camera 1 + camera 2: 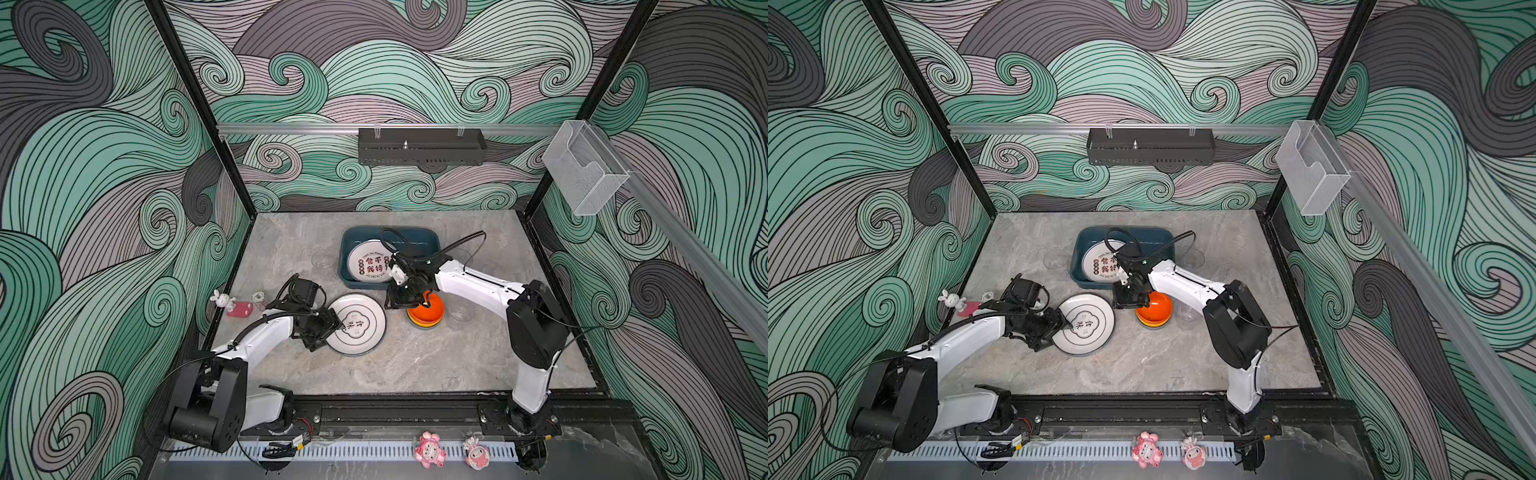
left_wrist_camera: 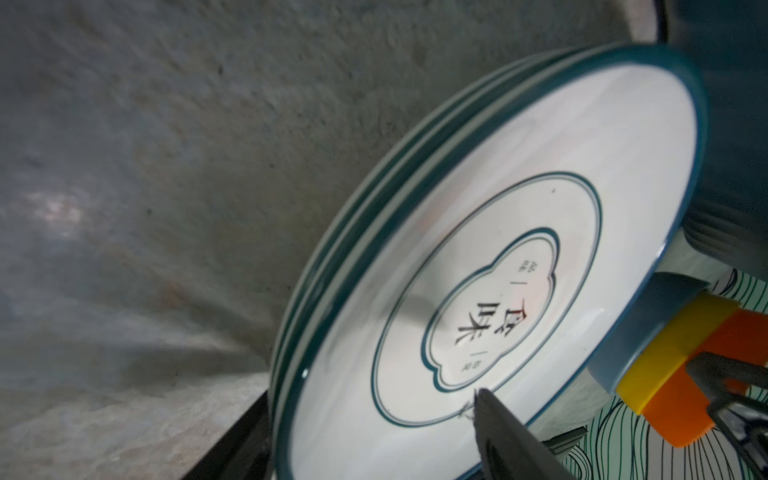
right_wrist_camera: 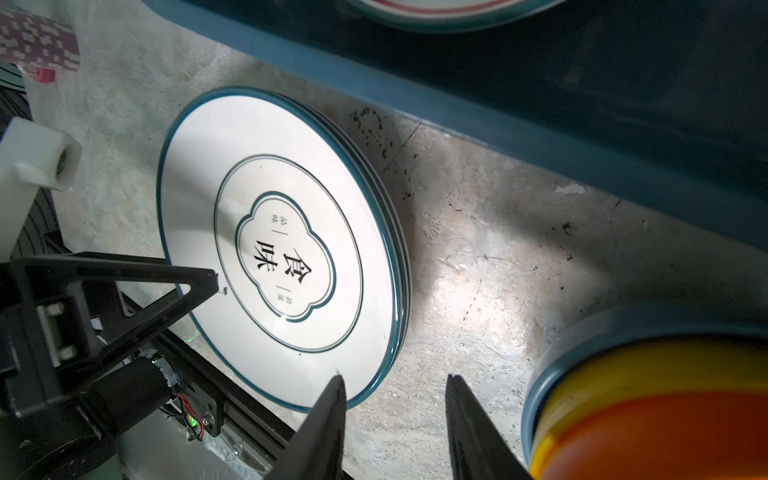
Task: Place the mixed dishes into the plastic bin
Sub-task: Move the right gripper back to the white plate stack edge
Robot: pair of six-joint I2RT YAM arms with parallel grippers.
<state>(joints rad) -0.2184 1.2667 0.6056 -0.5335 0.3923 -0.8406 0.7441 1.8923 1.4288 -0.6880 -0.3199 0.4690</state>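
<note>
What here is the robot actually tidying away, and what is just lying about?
Part of the job: bin, plate inside it, stacked plates, stacked bowls, clear glass.
Lying about: rabbit toy, pink figurines, black tray, clear holder.

Both top views are evenly, softly lit from above, with weak shadows under the arms on the counter [image 1: 415, 365] and the walls stretched toward the edges by the wide lens. The left wrist view is dim and smeared: the counter is mottled and the plate stack [image 2: 519, 249] is soft, with a small glint on its rim. The right wrist view is contrasty, with a bright patch beside the stack and the bin [image 3: 540, 124] in deep shade. The bowls [image 3: 665, 415] and right hand [image 3: 395, 380] are out of focus.
</note>
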